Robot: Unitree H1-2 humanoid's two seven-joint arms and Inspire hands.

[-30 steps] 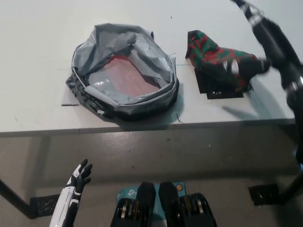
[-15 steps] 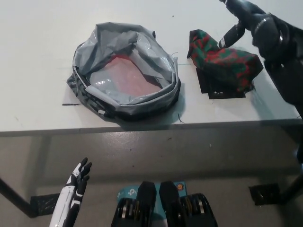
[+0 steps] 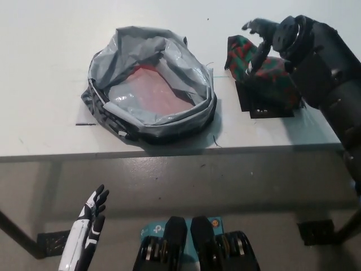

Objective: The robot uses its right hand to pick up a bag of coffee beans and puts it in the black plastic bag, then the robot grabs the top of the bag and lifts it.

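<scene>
On the white table the black plastic bag sits left of centre, its mouth rolled down and gaping wide, so that a flat reddish thing shows on its floor under a glossy fold of the liner. To its right, well apart from it, lies the coffee bag, patterned in red and green, resting on a dark patch of the tabletop near the table's right end. The black right hand comes in from the right and hangs over the far part of the coffee bag, with the bulky forearm covering the bag's right side. Its fingers are spread and curled down toward the bag's far left corner; whether they touch it cannot be told, and nothing is clasped between them. The coffee bag lies flat on the table, outside the plastic bag. The white left hand rests low at the near left, below the table edge, over the grey floor, with fingers apart and holding nothing.
</scene>
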